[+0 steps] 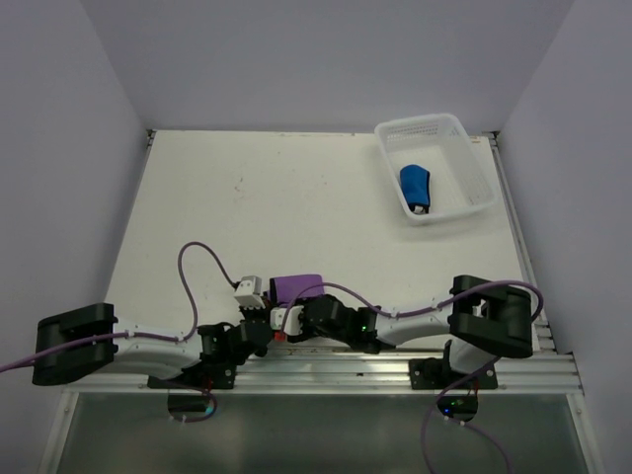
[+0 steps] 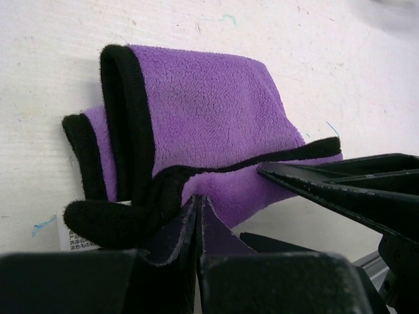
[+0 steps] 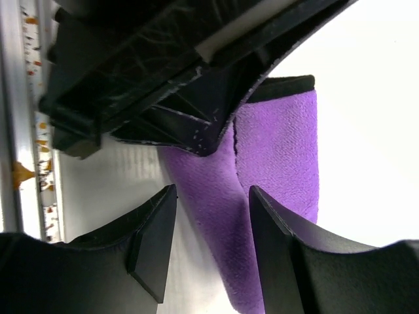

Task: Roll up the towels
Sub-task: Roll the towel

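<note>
Top external, basket (image 1: 449, 158): blue towel (image 1: 416, 188), left claw (image 2: 200, 216) pinching purple towel (image 2: 209, 98), right claw (image 3: 213, 199) spread

The purple towel (image 2: 209, 111) is showing a plain, fuzzy violet face, with a black hem (image 2: 124, 111) running along its edges. The blue towel (image 1: 415, 186) is glowing bright blue inside the white basket (image 1: 478, 168), whose walls are carrying a grid of small holes. The table (image 1: 296, 197) is looking off-white and faintly speckled.

Robot lab test cell, plain white walls (image 1: 326, 59), white table (image 1: 296, 197), alu mounting rail (image 1: 395, 367) at near edge
</note>
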You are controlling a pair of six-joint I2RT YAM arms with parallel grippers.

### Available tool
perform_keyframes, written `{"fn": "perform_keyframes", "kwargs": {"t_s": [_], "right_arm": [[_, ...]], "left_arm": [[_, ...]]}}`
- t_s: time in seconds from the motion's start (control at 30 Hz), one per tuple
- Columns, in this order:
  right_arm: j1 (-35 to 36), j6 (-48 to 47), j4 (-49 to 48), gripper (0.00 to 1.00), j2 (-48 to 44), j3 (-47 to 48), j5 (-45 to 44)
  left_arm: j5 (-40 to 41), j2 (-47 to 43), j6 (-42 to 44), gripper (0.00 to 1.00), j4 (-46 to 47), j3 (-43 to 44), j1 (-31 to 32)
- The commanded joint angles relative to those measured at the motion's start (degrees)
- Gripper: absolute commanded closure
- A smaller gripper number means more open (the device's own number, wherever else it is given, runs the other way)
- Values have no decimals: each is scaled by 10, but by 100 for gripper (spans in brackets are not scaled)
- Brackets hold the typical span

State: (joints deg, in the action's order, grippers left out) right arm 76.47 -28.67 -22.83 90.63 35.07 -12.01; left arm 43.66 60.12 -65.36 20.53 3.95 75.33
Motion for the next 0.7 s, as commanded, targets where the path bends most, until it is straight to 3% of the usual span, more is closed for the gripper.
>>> {"fn": "perform_keyframes", "kwargs": {"t_s": [0.0,0.47,0.63,0.67], "right_arm": [[-12,-23,-43,48,18,0,-13],[-30,15,-30,50,67,5,13],[-69,50,18,59,54,25,62],[-76,65,41,65,53,30,88]], "left_arm": [[-9,3,14,97,-11,-14,-2],[-9,0,14,97,-22,-14,-3],[-9,-11,15,97,-30,-14,-4],[-7,-13,16,97,-33,-14,-4]]}}
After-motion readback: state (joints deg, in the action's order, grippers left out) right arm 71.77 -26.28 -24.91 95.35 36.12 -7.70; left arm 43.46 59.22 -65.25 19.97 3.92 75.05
